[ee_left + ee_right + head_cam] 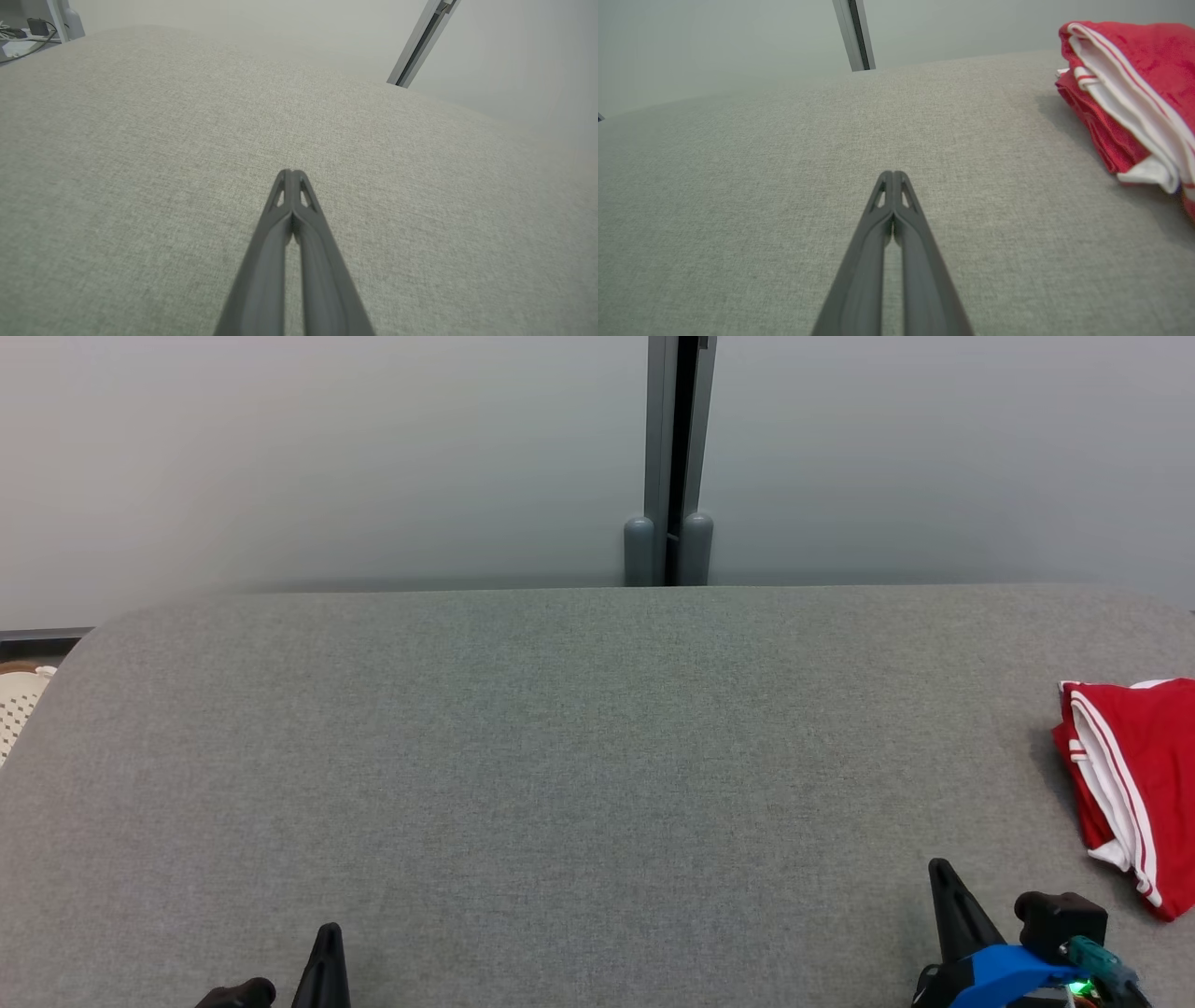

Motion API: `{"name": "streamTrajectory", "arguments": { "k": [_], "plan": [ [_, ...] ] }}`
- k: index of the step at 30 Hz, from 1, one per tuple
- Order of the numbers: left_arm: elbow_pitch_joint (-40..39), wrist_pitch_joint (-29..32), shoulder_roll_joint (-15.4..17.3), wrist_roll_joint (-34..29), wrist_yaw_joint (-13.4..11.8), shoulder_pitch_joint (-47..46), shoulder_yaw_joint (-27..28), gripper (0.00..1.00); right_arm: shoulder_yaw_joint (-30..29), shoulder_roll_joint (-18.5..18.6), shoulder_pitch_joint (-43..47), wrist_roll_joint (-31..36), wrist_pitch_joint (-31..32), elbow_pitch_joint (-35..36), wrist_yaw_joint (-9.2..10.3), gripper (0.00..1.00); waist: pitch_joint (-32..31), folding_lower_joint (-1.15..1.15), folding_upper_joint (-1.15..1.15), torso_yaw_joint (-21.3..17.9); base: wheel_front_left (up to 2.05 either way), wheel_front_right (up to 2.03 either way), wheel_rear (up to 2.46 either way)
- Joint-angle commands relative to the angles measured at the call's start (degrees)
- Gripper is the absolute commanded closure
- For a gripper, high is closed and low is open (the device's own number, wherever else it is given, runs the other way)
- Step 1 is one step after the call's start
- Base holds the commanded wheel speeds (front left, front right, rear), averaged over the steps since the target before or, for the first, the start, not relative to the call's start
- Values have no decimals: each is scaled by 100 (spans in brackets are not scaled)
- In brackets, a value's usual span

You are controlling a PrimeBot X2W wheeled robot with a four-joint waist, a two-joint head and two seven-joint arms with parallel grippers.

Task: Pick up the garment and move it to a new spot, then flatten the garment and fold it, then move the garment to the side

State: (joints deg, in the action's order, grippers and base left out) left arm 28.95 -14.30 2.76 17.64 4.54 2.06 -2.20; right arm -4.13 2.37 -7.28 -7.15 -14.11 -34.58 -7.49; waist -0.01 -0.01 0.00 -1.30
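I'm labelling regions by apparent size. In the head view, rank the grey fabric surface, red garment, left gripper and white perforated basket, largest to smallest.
1. grey fabric surface
2. red garment, though cut by the frame edge
3. left gripper and white perforated basket: they look about alike and both are cropped, so unranked

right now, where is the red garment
In the head view the red garment lies folded at the far right of the grey fabric surface, just ahead and right of the right gripper, apart from it.
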Motion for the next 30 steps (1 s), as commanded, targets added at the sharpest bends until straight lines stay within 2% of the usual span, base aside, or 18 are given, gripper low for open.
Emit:
{"name": "streamTrajectory", "arguments": {
  "k": [1,30],
  "plan": [
    [-96,101,6,315,14,-130,88,100,-79,19,-106,-354,117,94,0,100,0,1,0,3,0,0,0],
    [-624,769,10,2816,113,-371,338,100,-86,36,14,-3223,757,846,0,100,5,1,0,32,0,0,0]
  ]
}}
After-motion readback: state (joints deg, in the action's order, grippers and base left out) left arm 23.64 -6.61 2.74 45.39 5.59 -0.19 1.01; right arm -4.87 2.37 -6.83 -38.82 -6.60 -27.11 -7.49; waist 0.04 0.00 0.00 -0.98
